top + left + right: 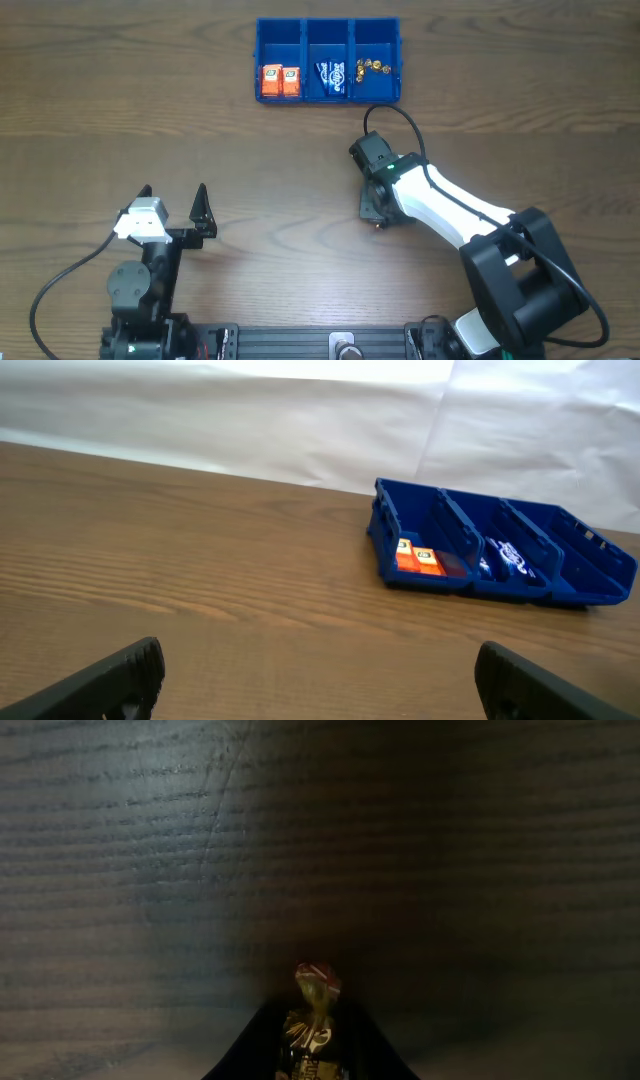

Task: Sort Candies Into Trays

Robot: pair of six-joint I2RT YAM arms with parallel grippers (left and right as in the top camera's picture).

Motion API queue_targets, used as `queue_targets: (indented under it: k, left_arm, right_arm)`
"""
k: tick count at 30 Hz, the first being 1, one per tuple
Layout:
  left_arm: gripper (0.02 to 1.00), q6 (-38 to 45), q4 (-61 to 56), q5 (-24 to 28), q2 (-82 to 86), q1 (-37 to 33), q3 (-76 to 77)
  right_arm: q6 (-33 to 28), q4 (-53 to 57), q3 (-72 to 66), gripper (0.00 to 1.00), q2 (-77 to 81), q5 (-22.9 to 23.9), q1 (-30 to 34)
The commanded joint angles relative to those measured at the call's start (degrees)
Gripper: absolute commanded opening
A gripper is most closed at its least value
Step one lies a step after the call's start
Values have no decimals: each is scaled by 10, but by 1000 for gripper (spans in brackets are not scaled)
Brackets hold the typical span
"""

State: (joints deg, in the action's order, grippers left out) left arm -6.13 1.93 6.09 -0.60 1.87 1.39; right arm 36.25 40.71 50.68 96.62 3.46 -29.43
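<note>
The right pincer (377,212) grips a gold candy (316,985) low at the middle of the worktop (250,160), presumably bound for the tray (328,21) at the far edge. The left pincer (173,193) stands wide and empty by the near edge, clear of that path.

No print can be read; the small orange candy packets (272,82) (in the blue plastic three-compartment tray (328,22)) show only blurred marks.

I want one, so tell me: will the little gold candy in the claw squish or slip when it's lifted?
Probably light: the gold candy looks tiny in the right claw. Its shiny foil wrapper may slip a bit. The twisted red end likely bends, floppy.
</note>
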Motion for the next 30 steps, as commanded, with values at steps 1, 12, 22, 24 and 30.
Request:
queue_targets:
  k: [1,12,22,24,30]
  left_arm:
    - [998,4,19,10,3,-4,-11]
    - [996,4,19,10,3,-4,-11]
    - [998,4,19,10,3,-4,-11]
    - [998,4,19,10,3,-4,-11]
    - [998,4,19,10,3,-4,-11]
  right_arm:
    - [-8,5,25,139,-54,7,-14]
    - [-196,47,505,141,104,136,87]
    - [-198,-45,588,150,311,99,101]
    - [-198,-44,588,211,314,100,101]
    - [-200,-42,588,533,309,100,105]
